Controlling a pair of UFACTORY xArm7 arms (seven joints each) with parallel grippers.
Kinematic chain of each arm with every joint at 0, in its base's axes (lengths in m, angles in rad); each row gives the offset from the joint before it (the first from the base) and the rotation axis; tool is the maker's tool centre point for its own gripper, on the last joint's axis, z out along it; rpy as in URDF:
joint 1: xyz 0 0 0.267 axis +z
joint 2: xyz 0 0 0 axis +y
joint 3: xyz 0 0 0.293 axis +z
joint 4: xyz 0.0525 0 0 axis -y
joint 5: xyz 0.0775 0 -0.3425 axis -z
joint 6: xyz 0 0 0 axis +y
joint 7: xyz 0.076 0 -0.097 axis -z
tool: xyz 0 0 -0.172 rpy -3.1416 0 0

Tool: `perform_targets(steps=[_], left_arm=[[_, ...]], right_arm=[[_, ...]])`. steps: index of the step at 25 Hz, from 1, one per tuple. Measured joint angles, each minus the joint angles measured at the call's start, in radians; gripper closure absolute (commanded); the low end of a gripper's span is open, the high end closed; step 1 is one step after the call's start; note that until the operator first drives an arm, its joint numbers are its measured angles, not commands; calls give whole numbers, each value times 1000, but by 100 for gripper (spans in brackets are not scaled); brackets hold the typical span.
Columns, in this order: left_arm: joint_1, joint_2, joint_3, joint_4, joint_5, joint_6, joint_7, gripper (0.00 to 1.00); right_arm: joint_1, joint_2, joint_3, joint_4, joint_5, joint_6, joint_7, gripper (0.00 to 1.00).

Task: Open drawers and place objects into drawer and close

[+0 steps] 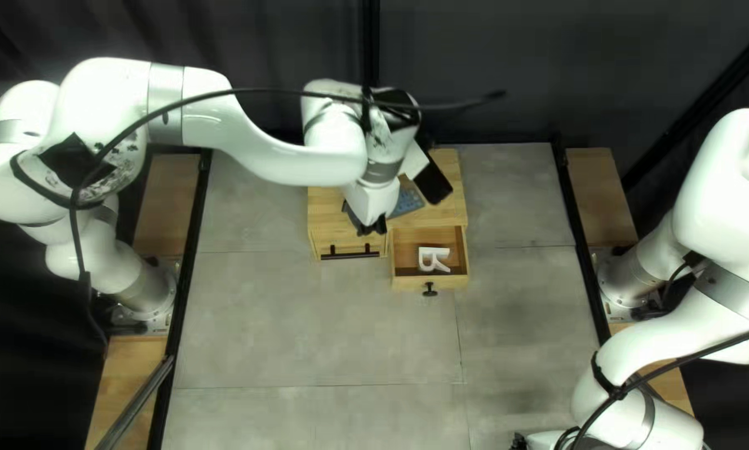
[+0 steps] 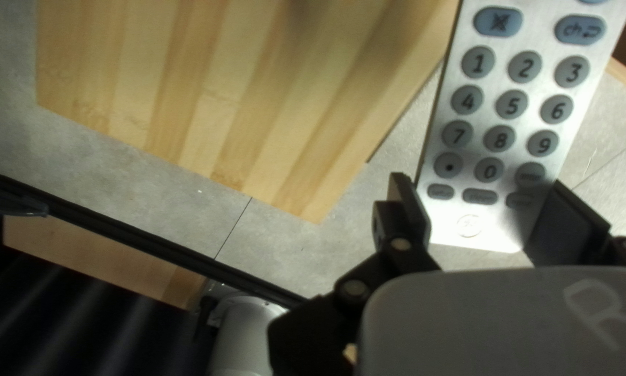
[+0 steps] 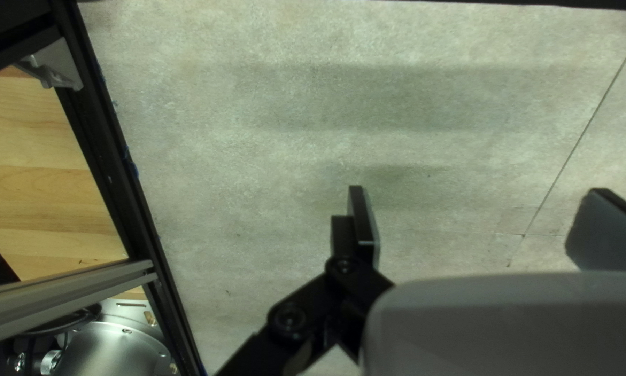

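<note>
The left gripper (image 1: pixel 368 227) is closed on the end of a slim silver remote with round grey buttons (image 2: pixel 511 118). Just right of it, an open pale wooden drawer (image 1: pixel 409 284) holds a white letter-shaped piece (image 1: pixel 434 259); the right gripper (image 1: pixel 518 442), well apart, is wide open, gripping nothing.

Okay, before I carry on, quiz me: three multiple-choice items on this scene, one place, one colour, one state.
1. Where is the letter R?
A) on the table
B) in the open drawer
C) in the right hand

2. What colour is that drawer's knob?
A) black
B) red
C) white

3. The left hand is:
A) open, empty
B) shut, empty
C) shut on the remote

B: the letter lies inside the drawer's walls.
A: the knob shows dark against pale wood.
C: its fingers meet the remote's two edges.
</note>
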Motion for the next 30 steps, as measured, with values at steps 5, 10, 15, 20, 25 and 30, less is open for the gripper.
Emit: perform_targets(steps=[5,10,15,20,25,30], left_arm=[[1,48,2,36,11,-26,1,100],[0,85,4,49,27,-62,9,94],[0,92,4,44,34,-74,12,92],[-3,83,4,29,42,-78,10,79],[-6,84,3,19,52,-90,11,87],[-7,102,4,32,58,-95,13,76]], right_arm=[[0,0,0,0,0,0,0,0],[0,0,0,0,0,0,0,0],[0,0,0,0,0,0,0,0],[0,0,0,0,0,0,0,0],[0,0,0,0,0,0,0,0],[0,0,0,0,0,0,0,0]])
